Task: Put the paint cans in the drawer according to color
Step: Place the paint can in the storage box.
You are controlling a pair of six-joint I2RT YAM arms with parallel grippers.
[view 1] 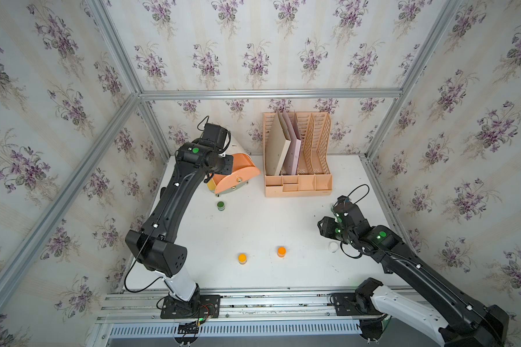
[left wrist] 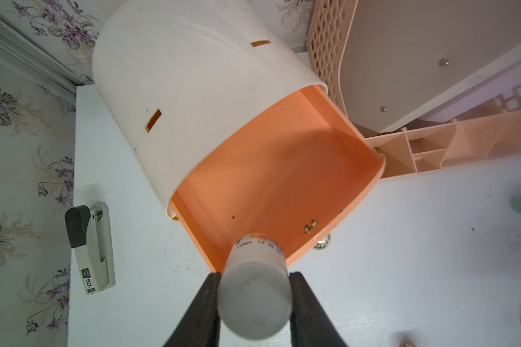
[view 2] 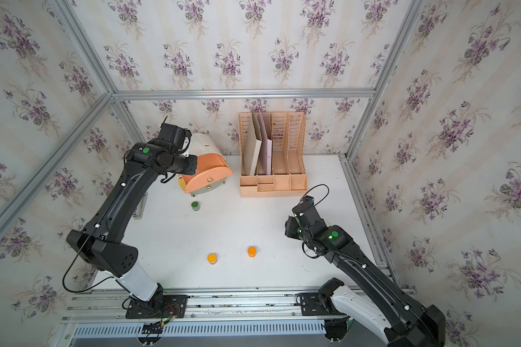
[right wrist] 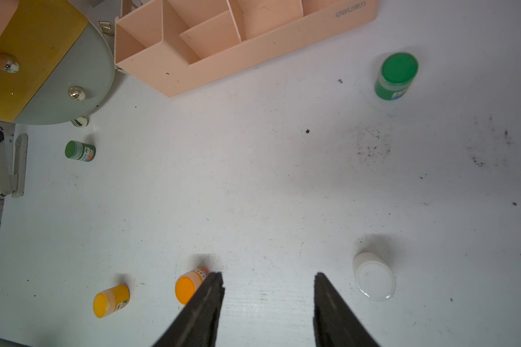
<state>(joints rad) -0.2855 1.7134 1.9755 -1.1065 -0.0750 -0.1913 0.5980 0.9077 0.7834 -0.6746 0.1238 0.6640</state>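
At the front corner of the pulled-out peach drawer [left wrist: 283, 168] | left end effector [left wrist: 255, 275] clamped on a white paint can [left wrist: 254, 297] | right end effector [right wrist: 269, 275] jaws apart, empty, above the tabletop [right wrist: 253, 180], between an orange paint can [right wrist: 185, 288] and a second white can [right wrist: 373, 279] | loose: another orange can [right wrist: 110, 300], green can [right wrist: 79, 150] before the white chest [left wrist: 193, 90], far green can [right wrist: 396, 75].

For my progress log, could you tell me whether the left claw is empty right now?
No, the left wrist view shows the left claw shut on a paint can near the open peach drawer.
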